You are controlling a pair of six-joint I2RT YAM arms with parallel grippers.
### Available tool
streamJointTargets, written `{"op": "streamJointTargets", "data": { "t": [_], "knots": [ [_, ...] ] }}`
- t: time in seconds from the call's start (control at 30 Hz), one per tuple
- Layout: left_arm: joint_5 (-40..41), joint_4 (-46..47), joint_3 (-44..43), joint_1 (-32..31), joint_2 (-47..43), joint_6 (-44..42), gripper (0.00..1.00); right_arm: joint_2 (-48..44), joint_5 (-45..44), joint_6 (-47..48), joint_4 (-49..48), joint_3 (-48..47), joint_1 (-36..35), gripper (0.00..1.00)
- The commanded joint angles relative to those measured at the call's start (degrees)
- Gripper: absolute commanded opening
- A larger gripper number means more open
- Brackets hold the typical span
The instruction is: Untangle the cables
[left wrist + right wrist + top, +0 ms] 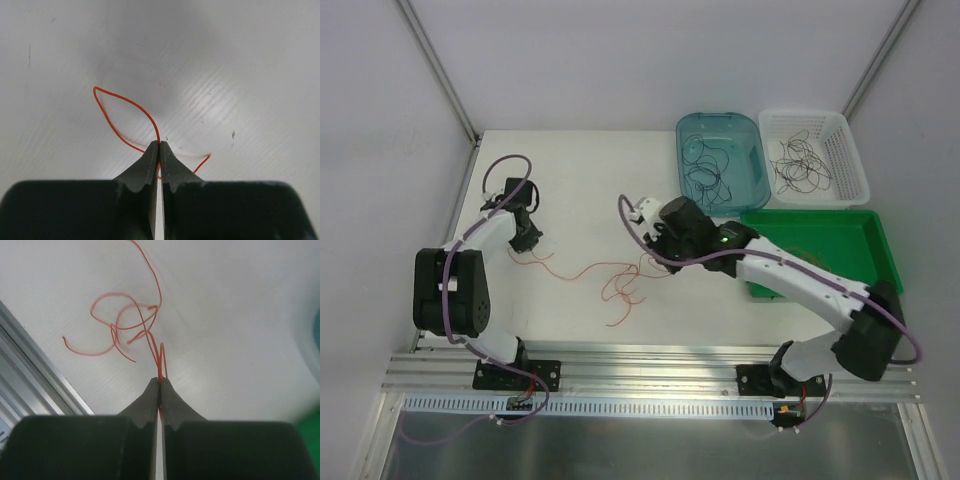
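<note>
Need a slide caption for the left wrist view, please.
Left gripper shut on a looped orange-red cable over the white table.

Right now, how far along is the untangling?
Done, it seems: dark cables lie in the blue bin and the white basket. In hand: the left gripper and right gripper are each shut on the orange cables on the table. Left: the loops between them are tangled and need pulling apart.
</note>
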State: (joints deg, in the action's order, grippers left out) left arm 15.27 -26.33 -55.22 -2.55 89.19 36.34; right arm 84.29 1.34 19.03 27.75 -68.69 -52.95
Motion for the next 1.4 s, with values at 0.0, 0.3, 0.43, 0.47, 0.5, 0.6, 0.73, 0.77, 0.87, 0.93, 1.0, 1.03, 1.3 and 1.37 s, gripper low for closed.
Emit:
{"op": "streamJointTargets", "data": {
  "t": [0.0, 0.3, 0.43, 0.47, 0.5, 0.6, 0.73, 0.77, 0.87, 0.93, 1.0, 1.03, 1.3, 1.37],
  "knots": [
    [4.33, -2.24, -2.17, 0.70, 3.61, -2.59, 0.00, -12.20, -7.31, 0.66, 10.19, -1.45, 1.53, 0.01],
    [0.38, -2.50, -2.17, 0.88, 7.33, -0.21, 0.00, -25.76, -9.87, 0.92, 21.11, -13.40, 3.03, 0.01],
    [2.29, -2.59, -1.56, 0.96, 2.06, -1.79, 0.00, -24.44, -12.15, -0.83, 19.72, -9.37, 3.20, 0.01],
    [2.83, -2.68, -1.38, 0.88, 0.83, -2.93, 0.00, -24.61, -12.07, -1.96, 18.67, -7.97, 3.99, 0.01],
    [2.75, -2.68, -1.29, 0.88, -1.36, -3.55, 0.00, -24.87, -10.94, -2.76, 16.14, -4.56, 4.69, 0.01],
    [-2.59, -2.94, -1.38, 0.88, -4.36, -5.75, 0.00, -24.27, -8.03, -6.71, 11.91, -0.06, 7.24, 0.01],
    [-12.09, -3.12, -0.07, -0.96, -8.85, -10.04, 0.02, -21.11, -7.15, -11.20, 8.21, 6.79, 9.26, 0.08],
    [-14.10, -3.12, 0.29, -1.75, -9.64, -11.19, 0.05, -20.31, -6.71, -12.25, 7.42, 7.51, 9.61, 0.14],
    [-19.11, -3.12, 2.22, -4.03, -13.24, -15.05, 0.15, -16.37, -7.40, -15.07, 7.06, 9.09, 10.84, 0.35],
    [-21.32, -2.94, 4.33, -4.75, -16.75, -15.94, 0.25, -15.30, -8.20, -16.82, 7.15, 9.45, 11.02, 0.45],
    [-23.43, -2.68, 6.34, -5.80, -20.08, -17.17, 0.37, -15.91, -8.81, -18.14, 6.88, 10.06, 11.02, 0.59],
    [-23.88, -2.33, 7.05, -6.15, -21.24, -17.53, 0.50, -16.61, -8.81, -18.93, 6.45, 10.50, 11.11, 0.62],
    [-28.27, 1.45, 11.89, -9.40, -27.92, -18.23, 0.91, -23.82, -2.49, -19.29, 7.22, 13.93, 10.67, 0.62],
    [-29.41, 1.80, 11.89, -9.49, -27.93, -18.32, 0.91, -22.25, -1.87, -17.71, 8.90, 14.98, 10.59, 0.61]
  ]
}}
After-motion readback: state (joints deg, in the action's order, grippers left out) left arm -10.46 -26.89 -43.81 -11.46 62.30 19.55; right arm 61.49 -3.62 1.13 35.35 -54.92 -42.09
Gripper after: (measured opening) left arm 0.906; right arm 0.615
